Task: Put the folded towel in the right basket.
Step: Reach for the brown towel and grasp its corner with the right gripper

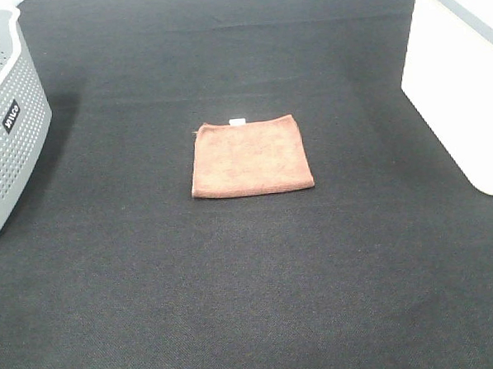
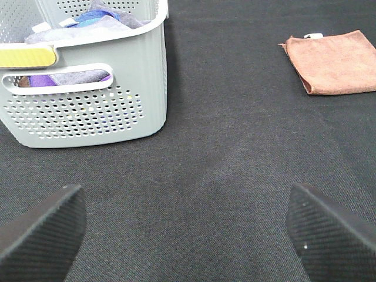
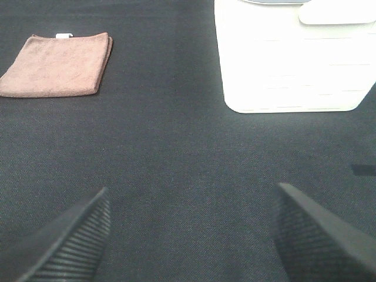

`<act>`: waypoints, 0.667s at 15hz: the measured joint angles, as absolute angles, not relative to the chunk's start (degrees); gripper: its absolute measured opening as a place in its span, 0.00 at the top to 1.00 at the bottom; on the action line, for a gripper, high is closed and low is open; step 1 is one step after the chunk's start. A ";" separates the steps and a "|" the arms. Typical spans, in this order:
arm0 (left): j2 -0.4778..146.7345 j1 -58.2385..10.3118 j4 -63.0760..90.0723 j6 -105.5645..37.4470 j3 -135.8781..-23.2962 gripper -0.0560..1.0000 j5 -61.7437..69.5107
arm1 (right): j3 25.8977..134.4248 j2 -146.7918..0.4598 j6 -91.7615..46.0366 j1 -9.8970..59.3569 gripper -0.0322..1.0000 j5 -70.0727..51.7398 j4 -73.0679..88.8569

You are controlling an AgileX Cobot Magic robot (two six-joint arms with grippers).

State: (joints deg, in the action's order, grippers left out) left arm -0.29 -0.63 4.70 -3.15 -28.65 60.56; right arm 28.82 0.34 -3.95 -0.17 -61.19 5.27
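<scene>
Item: brown folded towel (image 1: 250, 156), flat, mid-tabletop (image 1: 253, 316), well apart from the white right basket (image 1: 460, 82). Left pincer (image 2: 188, 229), right pincer (image 3: 192, 229): both wide, empty. Risk: pinching only the top layer would likely unfold the towel, snagging it on the rim.

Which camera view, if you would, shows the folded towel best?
Exterior high: the whole folded towel lies centred, unobstructed. The right wrist view shows it at the frame's edge; the left wrist view crops it.
</scene>
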 joint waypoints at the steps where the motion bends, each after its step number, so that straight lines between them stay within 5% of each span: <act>1: -0.29 -0.63 4.70 -3.15 -28.65 0.12 60.56 | 28.82 0.34 -3.95 -0.17 0.28 -61.19 5.27; 10: -0.29 -0.63 4.70 -3.15 -28.65 0.12 60.56 | 28.82 0.34 -3.95 -0.17 0.28 -61.19 5.27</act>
State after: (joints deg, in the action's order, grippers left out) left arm -0.29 -0.63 4.70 -3.15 -28.65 60.56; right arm 28.82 0.34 -3.95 -0.17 -61.19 5.27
